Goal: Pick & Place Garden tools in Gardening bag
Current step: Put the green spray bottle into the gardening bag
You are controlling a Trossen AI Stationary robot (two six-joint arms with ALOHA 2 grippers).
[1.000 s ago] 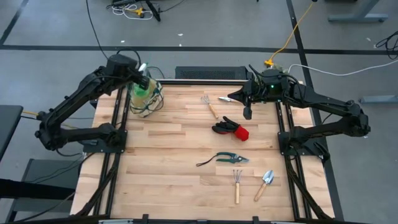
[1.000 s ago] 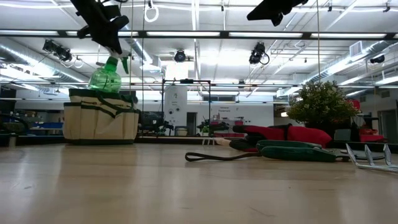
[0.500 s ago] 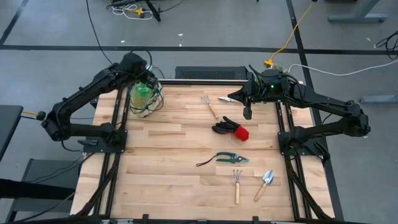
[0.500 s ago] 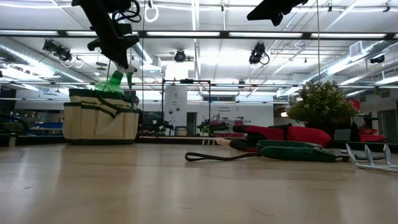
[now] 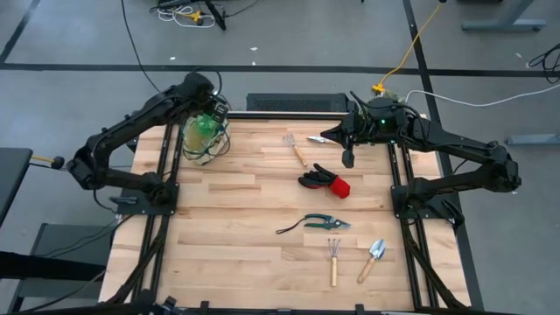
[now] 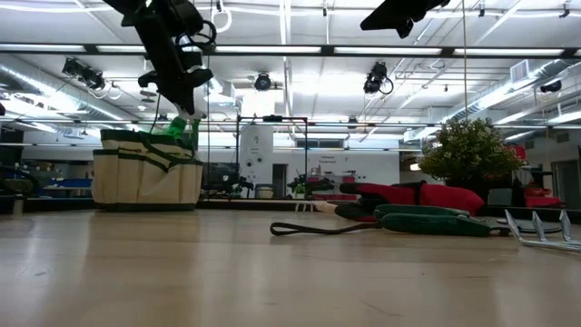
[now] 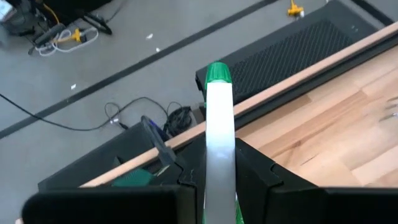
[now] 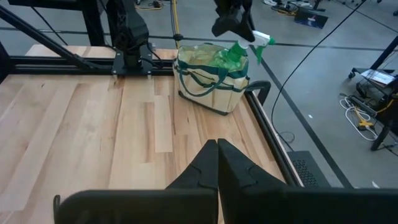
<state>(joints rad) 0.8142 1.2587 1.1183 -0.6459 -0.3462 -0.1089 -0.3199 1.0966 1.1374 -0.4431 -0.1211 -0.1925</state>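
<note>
The green spray bottle (image 8: 237,53) hangs partly inside the beige gardening bag (image 6: 145,173) at the table's far left corner, and only its top (image 6: 178,127) shows above the rim. My left gripper (image 5: 210,110) is above the bag (image 5: 203,142), shut on the bottle's head. My right gripper (image 8: 217,147) is shut on nothing and hovers high over the far right of the table (image 5: 348,157). Gloves (image 5: 325,181), shears (image 5: 320,222), a small rake (image 5: 332,259) and a trowel (image 5: 374,257) lie flat on the table. My left gripper pinches the spray bottle's white head (image 7: 219,155) between its two fingers (image 7: 256,177), one on each side, with the green nozzle tip (image 7: 217,72) sticking out ahead. The fingers slant downward from above. The bottle hangs below them, its body sunk in the bag's opening.
A wooden-handled fork (image 5: 296,150) and another tool (image 5: 318,139) lie at the far middle. A bushy plant (image 6: 467,150) stands behind the gloves in the low view. Dark rails (image 5: 166,175) run along both table sides. The bag's handles (image 8: 193,78) flop down over its sides.
My left gripper has gone down and toward the table's right, staying shut on the spray bottle. The bottle stood clear above the bag's rim and has sunk into the bag, so that only its top shows.
</note>
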